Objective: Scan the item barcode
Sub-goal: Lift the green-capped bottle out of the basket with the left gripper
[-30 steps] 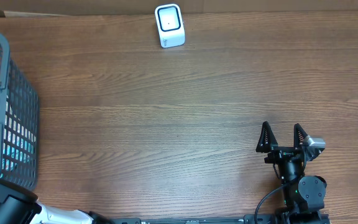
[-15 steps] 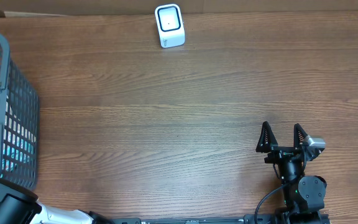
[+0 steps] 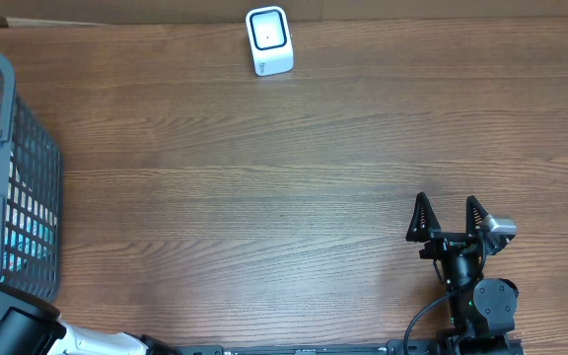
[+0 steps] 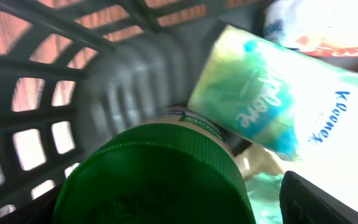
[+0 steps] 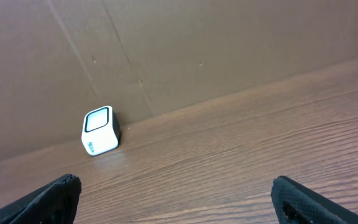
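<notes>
Desk (image 3: 294, 168): brown wood grain, with a brown cardboard wall along its far edge.

Scanner (image 3: 269, 40): small white box with a dark window, upright at the far edge of the desk, near the middle. It is well apart from both arms.

Basket (image 3: 10, 118): grey plastic mesh, at the left edge of the desk. It holds several goods.

Jar (image 4: 157, 177): green ribbed lid, seen from above, inside the basket against the grey wall. Part of its label shows just behind the lid.

Tissue pack (image 4: 278, 102): green, blue and white, lettered "Kleenex". It lies tilted beside the jar, lower than its lid.

Packet (image 4: 328, 25): white with red, at the far right of the basket, blurred.

Left gripper (image 4: 166, 211): down inside the basket, right over the jar lid. Its jaws are spread. The one finger (image 4: 319, 199) in view is just clear of the lid, and nothing is gripped.

Right gripper (image 3: 447, 209): near the front right of the desk, jaws fully spread and empty, pointing toward the far edge.
</notes>
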Robot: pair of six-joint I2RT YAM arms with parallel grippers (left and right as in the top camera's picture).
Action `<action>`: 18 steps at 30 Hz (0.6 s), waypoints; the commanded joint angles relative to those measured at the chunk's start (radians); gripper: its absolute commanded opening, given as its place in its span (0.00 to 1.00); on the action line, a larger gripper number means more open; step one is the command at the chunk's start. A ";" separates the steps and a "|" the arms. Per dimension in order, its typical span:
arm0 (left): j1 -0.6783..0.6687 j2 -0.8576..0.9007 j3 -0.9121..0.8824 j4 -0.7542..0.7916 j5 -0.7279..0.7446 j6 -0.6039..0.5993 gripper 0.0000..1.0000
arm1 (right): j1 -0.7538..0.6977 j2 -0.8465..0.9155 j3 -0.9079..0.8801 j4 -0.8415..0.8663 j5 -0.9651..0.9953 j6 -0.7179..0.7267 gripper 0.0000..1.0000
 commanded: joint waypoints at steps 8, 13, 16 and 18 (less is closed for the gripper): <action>0.004 0.006 0.000 -0.012 0.081 0.014 0.71 | -0.001 -0.003 -0.010 0.005 0.010 -0.004 1.00; 0.004 0.000 0.041 -0.037 0.123 0.014 0.66 | -0.001 -0.003 -0.010 0.005 0.010 -0.004 1.00; 0.004 0.000 0.087 -0.072 0.137 0.014 0.62 | -0.001 -0.003 -0.010 0.005 0.010 -0.004 1.00; 0.004 0.000 0.116 -0.096 0.145 0.014 0.61 | -0.001 -0.003 -0.010 0.005 0.010 -0.004 1.00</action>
